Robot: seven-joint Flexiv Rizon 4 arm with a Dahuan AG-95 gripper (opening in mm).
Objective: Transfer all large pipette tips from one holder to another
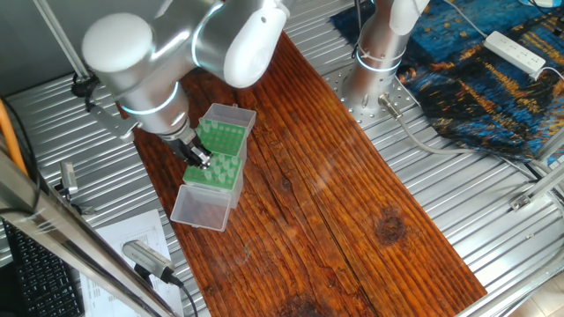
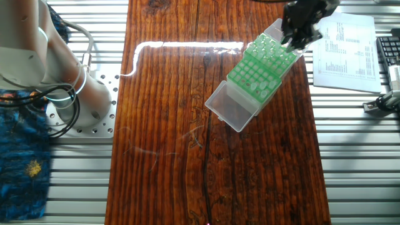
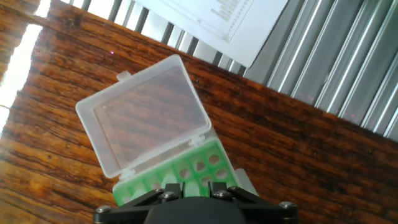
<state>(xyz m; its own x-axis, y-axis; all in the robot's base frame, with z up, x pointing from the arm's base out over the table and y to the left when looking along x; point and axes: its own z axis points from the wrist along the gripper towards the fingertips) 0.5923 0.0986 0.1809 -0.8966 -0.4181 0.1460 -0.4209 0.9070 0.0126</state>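
1. The silver and white robot arm bends down over the dark wooden plank counter, and its black two-finger tool hangs just above the green racks.
2. The tool's fingers are a little apart, but whether they have hold of anything cannot be told: in the hand view the two black fingertips show at the bottom edge with a small gap between them, and in both fixed views the fingertips are too small and dark to read.
3. Two green perforated plastic racks sit end to end on the counter: the near green rack under the tool and the far green rack beyond it.
4. Each rack has a clear hinged plastic lid lying open: one clear lid flat beside the near rack, the other at the far rack's outer end.
5. The pale translucent large pipette tips stand upright in rows in the rack below the tool; their number cannot be counted.
6. One white printed paper sheet lies on the metal slats beside the racks.
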